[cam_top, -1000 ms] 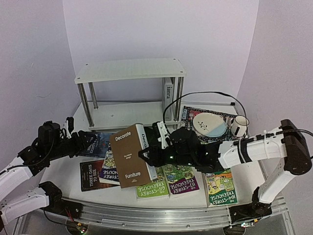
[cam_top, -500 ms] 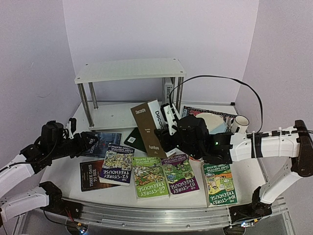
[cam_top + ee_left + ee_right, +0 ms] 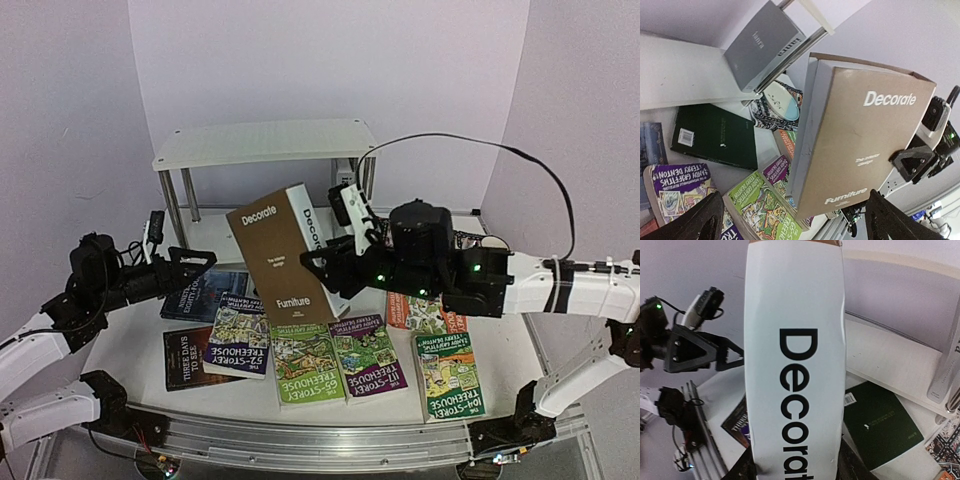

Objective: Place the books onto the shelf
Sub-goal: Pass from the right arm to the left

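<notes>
the brown decorate book [image 3: 270, 255] is now riding higher and further left than a moment ago, its front cover swung round to face the room. the left fingers [image 3: 695, 220], half closed a second back, are now standing spread wide and holding nothing. the right fingers [image 3: 742, 472] are clamping the book by the lower part of its white spine, keeping it nearly upright in the air, clear of the tabletop [image 3: 135, 335] and just in front of the white shelf [image 3: 265, 140]. a grey book [image 3: 760, 45] is already standing at the right end of the lower board, against the chrome leg. the treehouse paperbacks [image 3: 305, 362], a dark green book [image 3: 880, 430] and other dark-covered ones are lying flat on the tabletop, waiting their turn.

the step in hand looks to be the carry: one book lifted, not yet placed. the next move is probably calling for the right arm to bring the book up, away from the shelf, to the open left gripper. the book looks tall for the gap under the top board, so some tilting may be needed, with the open left fingers free to take it.
</notes>
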Available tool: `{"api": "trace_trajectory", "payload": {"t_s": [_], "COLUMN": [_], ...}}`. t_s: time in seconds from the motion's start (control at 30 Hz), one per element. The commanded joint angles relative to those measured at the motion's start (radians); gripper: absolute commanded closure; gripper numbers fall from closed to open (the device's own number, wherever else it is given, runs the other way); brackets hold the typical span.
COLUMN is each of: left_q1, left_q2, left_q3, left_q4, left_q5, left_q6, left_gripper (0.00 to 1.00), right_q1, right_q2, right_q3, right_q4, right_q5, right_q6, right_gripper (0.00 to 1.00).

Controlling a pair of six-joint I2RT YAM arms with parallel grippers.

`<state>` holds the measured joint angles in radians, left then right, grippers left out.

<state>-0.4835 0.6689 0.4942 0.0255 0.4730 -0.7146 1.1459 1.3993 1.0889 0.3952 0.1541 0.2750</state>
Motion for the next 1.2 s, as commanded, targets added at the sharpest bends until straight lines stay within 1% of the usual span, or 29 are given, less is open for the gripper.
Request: {"api": "trace_trajectory", "payload": {"t_s": [0.0,0.13,0.33,0.5,0.63,0.73,0.8,0.9,1.0,1.17], "left_q1": [0.0,0.0,-0.01,-0.026,-0.026,-0.026,-0.026,-0.027,-0.037,-0.056], "left_q2": [0.043,0.081,0.123,0.096,0.078,0.086,0.095,0.113,0.147,0.189], "left_q3": [0.1,0.129,0.186,0.163,0.146,0.141,0.141,0.151,0.176,0.213], "left_q4": [0.165,0.25,0.335,0.438,0.45,0.45,0.452,0.466,0.491,0.512], "left_q5": [0.137,0.231,0.31,0.337,0.3,0.285,0.285,0.314,0.365,0.389], "left_q6": [0.073,0.073,0.065,0.028,0.008,-0.004,-0.006,-0.008,-0.016,-0.024], "left_gripper": [0.0,0.0,0.0,0.0,0.0,0.0,0.0,0.0,0.0,0.0], "right_q1": [-0.007,-0.009,-0.01,-0.01,-0.01,-0.01,-0.011,-0.011,-0.01,-0.01], "right_q2": [-0.107,-0.121,-0.123,-0.142,-0.191,-0.241,-0.264,-0.265,-0.246,-0.231], "right_q3": [0.086,0.116,0.155,0.151,0.112,0.078,0.064,0.067,0.082,0.092], "right_q4": [-0.014,-0.04,-0.052,-0.05,-0.025,-0.012,-0.01,-0.01,-0.003,0.052], "right_q5": [-0.178,-0.259,-0.349,-0.316,-0.254,-0.17,-0.154,-0.172,-0.234,-0.305], "right_q6": [0.092,0.133,0.2,0.217,0.205,0.18,0.163,0.161,0.182,0.215], "right_gripper": [0.77,0.77,0.77,0.77,0.78,0.8,0.8,0.8,0.8,0.8]}}
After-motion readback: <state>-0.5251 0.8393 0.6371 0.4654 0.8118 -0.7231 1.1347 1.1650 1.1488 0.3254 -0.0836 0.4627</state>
